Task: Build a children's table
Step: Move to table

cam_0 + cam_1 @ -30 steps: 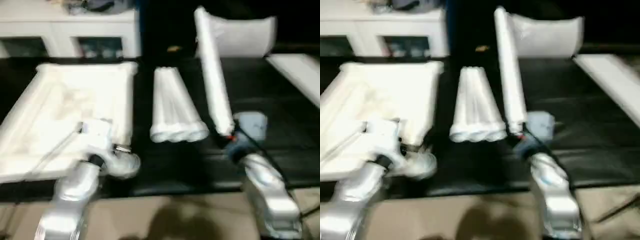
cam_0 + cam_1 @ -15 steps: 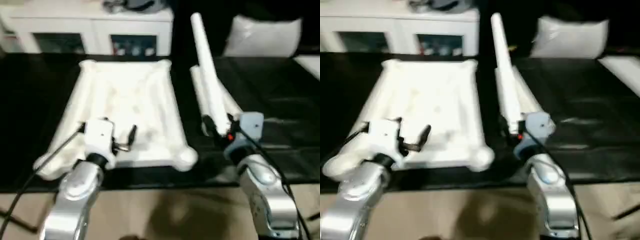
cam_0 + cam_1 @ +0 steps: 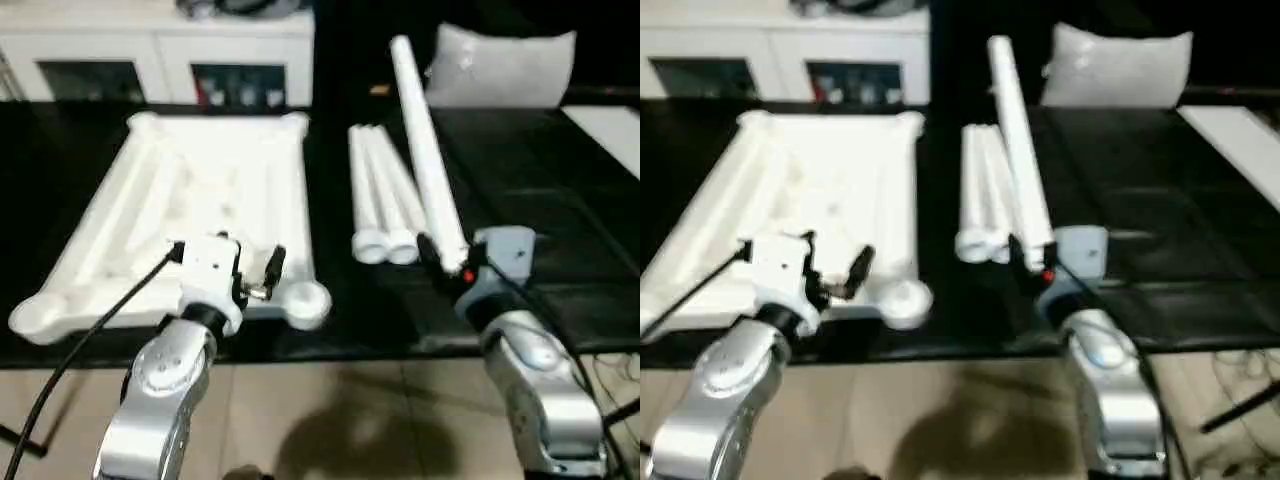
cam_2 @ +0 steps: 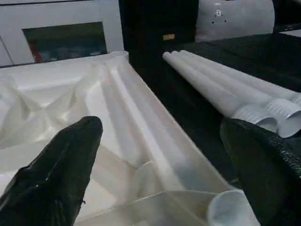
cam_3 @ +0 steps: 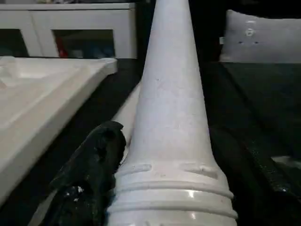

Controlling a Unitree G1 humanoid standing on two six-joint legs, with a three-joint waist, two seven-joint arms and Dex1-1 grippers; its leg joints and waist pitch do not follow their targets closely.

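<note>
**Q:** Which step are you on?

**A:** Fitting the first leg, I judge. My right gripper (image 3: 443, 258) is clamped on 1 leg (image 3: 424, 150) by its thick ringed end, the leg angled up and away from me. The tabletop (image 3: 200, 200) lies upside down on the black surface (image 3: 530, 160), ribs up. The remaining legs (image 3: 380, 200) lie bundled just beside its right edge; I can count 2 ends for sure.

**Q:** And your left?

**A:** My left gripper (image 3: 228, 262) hovers wide open, holding nothing, over the tabletop's near edge, close to the near right corner socket (image 3: 305, 300).

**Q:** Next move?

**A:** Swing the ringed end over that socket and stand the leg upright.

**Q:** Room?

**A:** Tight by the bundle; the tabletop's near edge sits close to the surface's front edge. Right of me is open.
</note>
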